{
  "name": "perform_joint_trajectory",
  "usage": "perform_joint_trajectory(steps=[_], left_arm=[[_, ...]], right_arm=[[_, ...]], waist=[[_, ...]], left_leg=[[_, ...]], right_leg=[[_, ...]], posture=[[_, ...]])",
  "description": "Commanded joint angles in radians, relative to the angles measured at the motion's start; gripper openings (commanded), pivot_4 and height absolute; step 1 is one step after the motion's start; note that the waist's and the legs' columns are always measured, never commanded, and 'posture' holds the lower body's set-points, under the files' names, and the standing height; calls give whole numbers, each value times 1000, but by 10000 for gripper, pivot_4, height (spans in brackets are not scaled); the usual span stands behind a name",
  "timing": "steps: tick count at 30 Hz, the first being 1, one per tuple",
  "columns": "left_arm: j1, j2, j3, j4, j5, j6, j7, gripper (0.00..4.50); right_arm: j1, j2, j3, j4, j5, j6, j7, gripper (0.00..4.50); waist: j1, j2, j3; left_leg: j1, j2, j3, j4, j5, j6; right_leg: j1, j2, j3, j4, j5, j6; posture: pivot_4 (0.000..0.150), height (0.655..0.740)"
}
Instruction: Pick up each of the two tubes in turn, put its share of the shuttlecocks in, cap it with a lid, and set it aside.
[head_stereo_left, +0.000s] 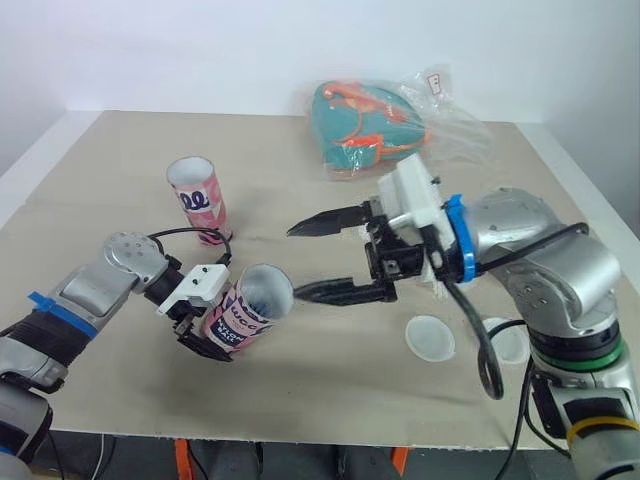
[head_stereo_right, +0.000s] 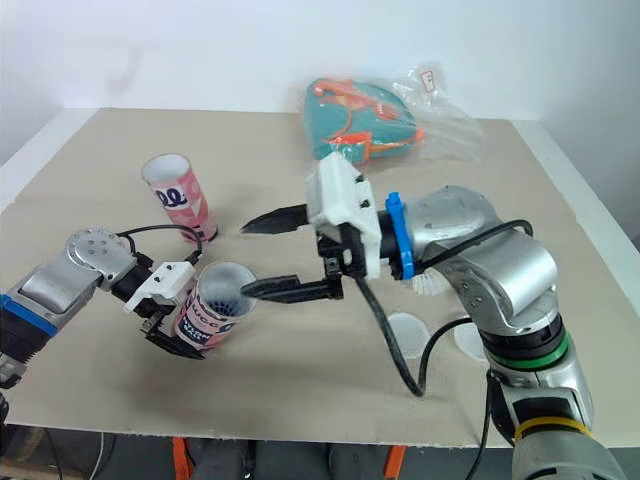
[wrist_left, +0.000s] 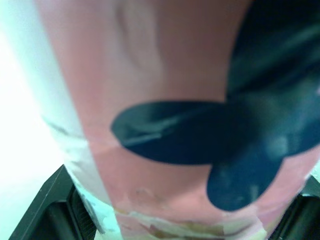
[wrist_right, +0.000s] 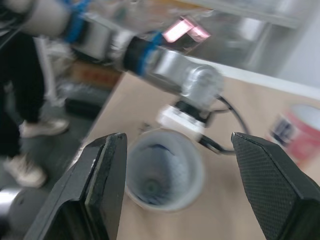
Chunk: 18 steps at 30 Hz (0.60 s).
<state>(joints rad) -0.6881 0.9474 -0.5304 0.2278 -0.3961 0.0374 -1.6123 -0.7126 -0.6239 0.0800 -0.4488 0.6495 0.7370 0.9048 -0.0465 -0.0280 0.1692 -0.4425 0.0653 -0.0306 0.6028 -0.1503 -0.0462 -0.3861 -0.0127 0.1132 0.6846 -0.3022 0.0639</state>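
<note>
Head views: left gripper, lower left, clamps a tilted tube, mouth facing right at the right gripper, centre, spread wide, empty. A second tube stands upper left; two lids lower right. Left wrist: tube wall close. Right wrist: mouth seen between its fingers.

1. The left arm comes in low from the robot's left, forearm angled inward; its left hand is clamped around a tilted tube.
2. The right arm is bent at the elbow and crosses inward; the right hand points toward the robot's left; its two black fingers are spread wide and hold nothing, tips near the tube's mouth.
</note>
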Motion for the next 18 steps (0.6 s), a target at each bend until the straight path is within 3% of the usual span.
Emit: perform_joint_trajectory(steps=[1, 5, 8, 18], left_arm=[[34, 5, 7, -8, 20, 2, -2, 36560], [42, 5, 16, -17, 22, 8, -2, 36560], [40, 2, 21, -20, 22, 12, -2, 36560], [30, -18, 51, -34, 23, 45, -2, 36560]], right_arm=[[122, 24, -44, 122, -171, 16, -260, 36854], [166, 119, -17, 192, -267, 74, -449, 36854], [162, 176, 8, 262, -344, 53, -539, 36854], [94, 257, 6, 466, -421, -27, -550, 36854]], waist=[[0, -1, -1], [-4, 10, 1], [-3, 8, 0], [-2, 8, 0]], left_leg=[[0, 0, 0, 0, 0, 0], [0, 0, 2, 0, 0, 0], [0, 0, 0, -1, 0, 0], [-1, 1, 0, 0, 0, 0]], right_leg=[[0, 0, 0, 0, 0, 0], [-3, 1, 3, 2, 1, 0], [-3, 2, 2, 3, -1, -1], [-3, 3, 2, 3, -1, -1]], posture=[[1500, 7400], [1500, 7400], [1500, 7400], [1500, 7400]])
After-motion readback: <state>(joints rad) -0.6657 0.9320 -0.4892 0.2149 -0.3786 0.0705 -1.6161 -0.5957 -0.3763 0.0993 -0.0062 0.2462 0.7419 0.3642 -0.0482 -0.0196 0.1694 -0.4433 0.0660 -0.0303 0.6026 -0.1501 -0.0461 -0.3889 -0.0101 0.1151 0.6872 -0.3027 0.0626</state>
